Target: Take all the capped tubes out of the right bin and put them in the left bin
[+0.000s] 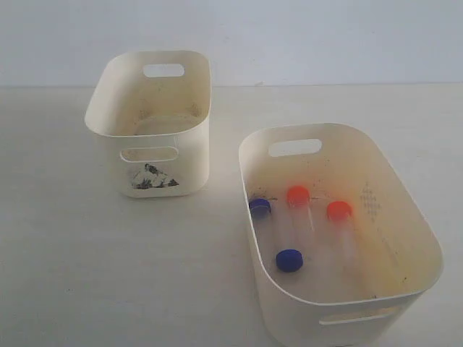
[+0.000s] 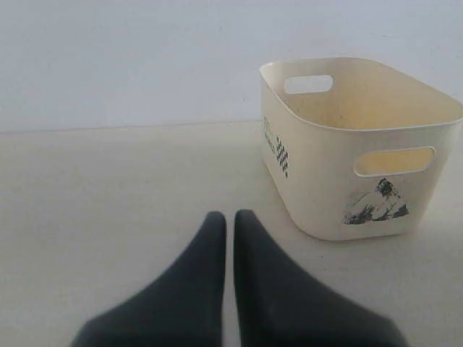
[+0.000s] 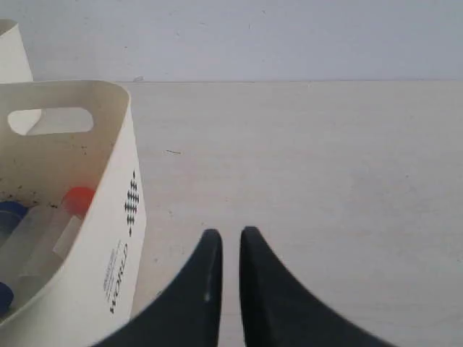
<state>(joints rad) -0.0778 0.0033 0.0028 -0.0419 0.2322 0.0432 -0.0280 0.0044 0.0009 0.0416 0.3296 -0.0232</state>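
Four small clear capped tubes [image 1: 297, 195] lie in the larger cream plastic bin [image 1: 414, 235], bodies barely visible; orange caps point to its far handle slot, axes lengthwise. Smaller stickered cream bin [image 1: 189, 155] stands apart on the pale surface [image 1: 108, 275], white wall behind. Left pincer [image 2: 229, 220] and right pincer [image 3: 230, 238] narrow, holding nothing.

The left end effector [image 2: 226, 215] holds its two dark fingers nearly together, with only a thin slit between the tapered tips, and grips nothing. The right end effector [image 3: 230, 234] sits the same way, its tips almost touching and empty.
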